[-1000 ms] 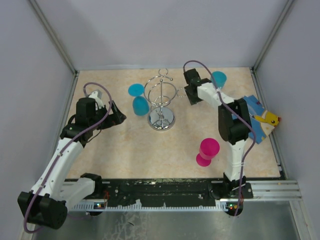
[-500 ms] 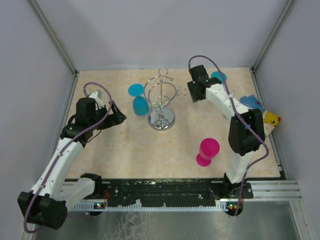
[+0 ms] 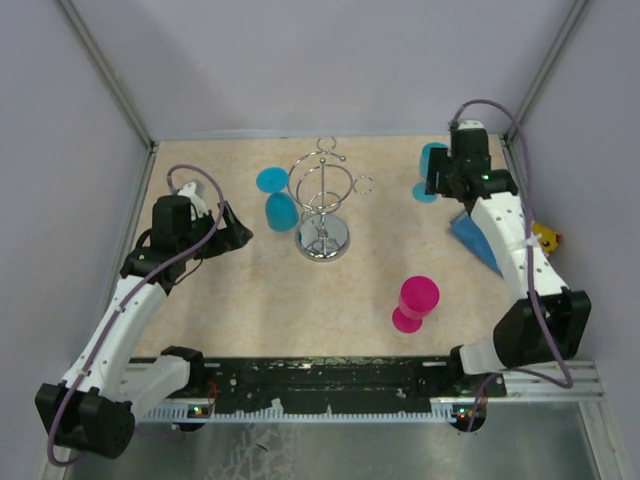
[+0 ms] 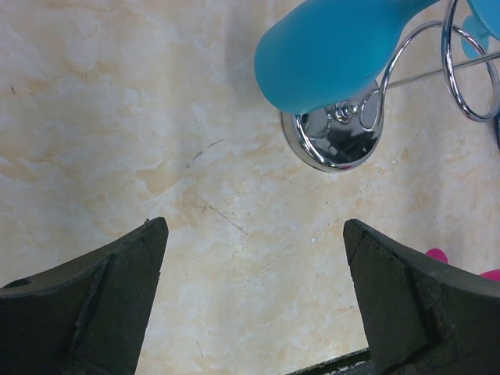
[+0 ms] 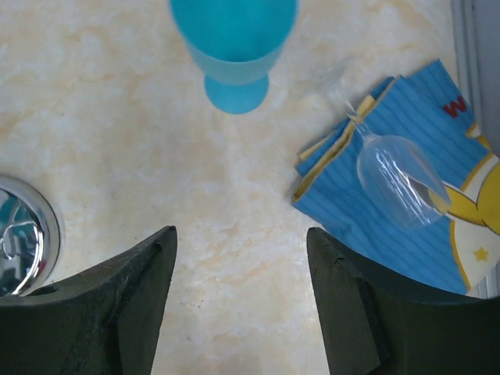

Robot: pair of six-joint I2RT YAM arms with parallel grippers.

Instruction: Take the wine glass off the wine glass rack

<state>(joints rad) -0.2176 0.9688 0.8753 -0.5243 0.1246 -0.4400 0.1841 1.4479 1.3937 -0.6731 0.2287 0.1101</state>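
Note:
The chrome wine glass rack [image 3: 322, 215] stands mid-table; its round base also shows in the left wrist view [image 4: 332, 141]. A blue wine glass [image 3: 278, 205] hangs on the rack's left arm, and its bowl shows in the left wrist view [image 4: 328, 51]. My left gripper [image 3: 236, 232] is open and empty, just left of that glass, above bare table [image 4: 254, 312]. My right gripper [image 3: 440, 185] is open and empty at the back right, away from the rack [image 5: 242, 312].
A second blue glass [image 3: 432, 165] [image 5: 234, 47] stands under my right gripper. A clear wine glass [image 5: 398, 183] lies on a blue pouch [image 3: 478, 238] by the right wall. A pink glass [image 3: 414, 302] stands front right. Walls enclose three sides.
My right arm has swung away from the rack's right side to the back right corner, over the second blue glass. The left arm and the hanging glass have not moved.

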